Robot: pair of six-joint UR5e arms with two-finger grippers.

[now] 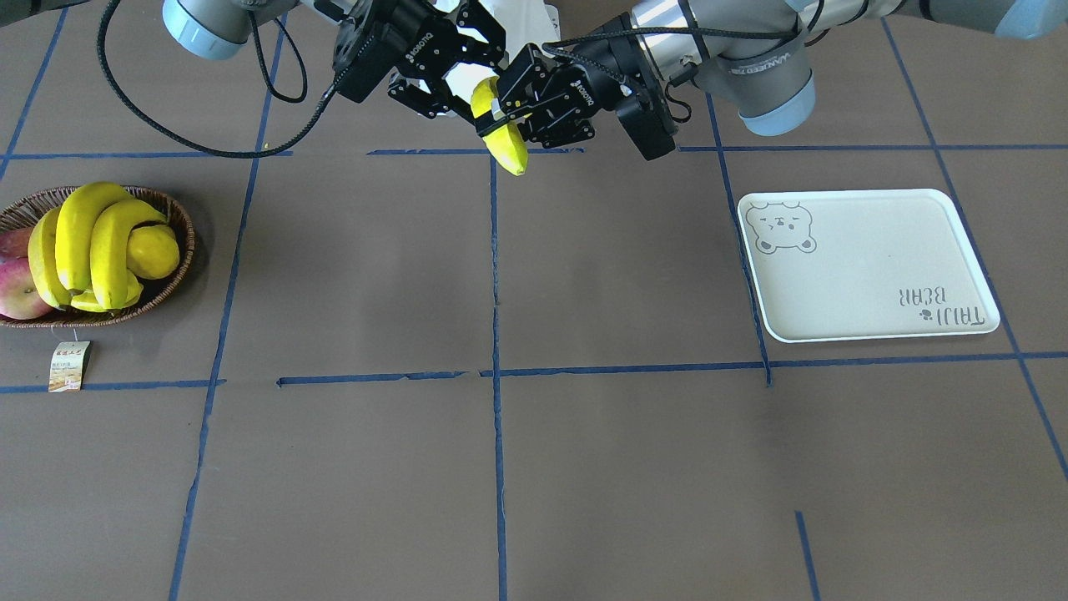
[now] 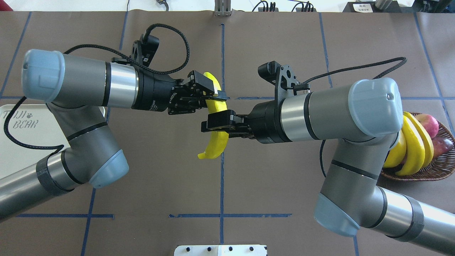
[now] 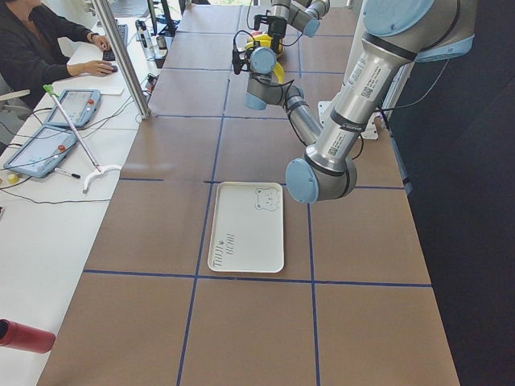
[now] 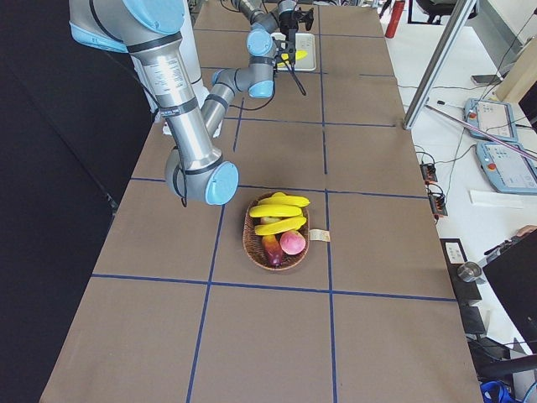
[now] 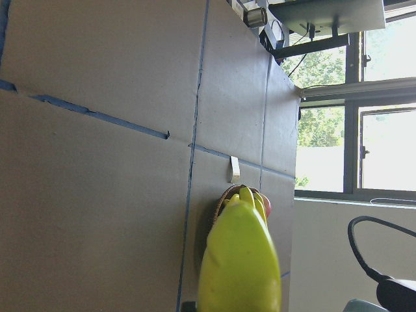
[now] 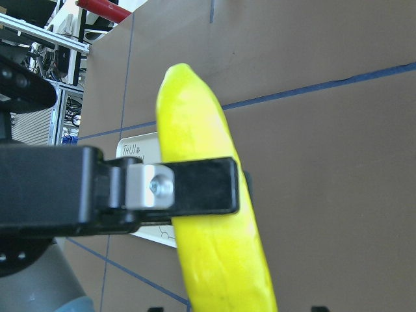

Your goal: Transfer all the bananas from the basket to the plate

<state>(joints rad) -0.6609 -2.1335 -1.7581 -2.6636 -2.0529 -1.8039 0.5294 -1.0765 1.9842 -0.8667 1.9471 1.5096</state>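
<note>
Left gripper [image 2: 217, 95] clamps the banana [image 2: 217, 142] above the desk [image 2: 160, 170]; right gripper [image 2: 215, 125] hangs released, jaws spread around it.

We see one yellow banana [image 1: 511, 150] raised off the table at upper centre, pinched by the left gripper [image 1: 499, 117]. Three more bananas [image 1: 79, 234] lie curved in the brown wicker basket [image 1: 188, 229] at left; the cream bear-faced plate [image 1: 876, 275] lies flat at right.

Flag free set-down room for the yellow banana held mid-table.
The cream-white rectangular bear tray is wholly bare. Brown table between it and the oval wicker basket is open too. The basket is crowded: three yellow bananas, a lemon, red fruit.
</note>
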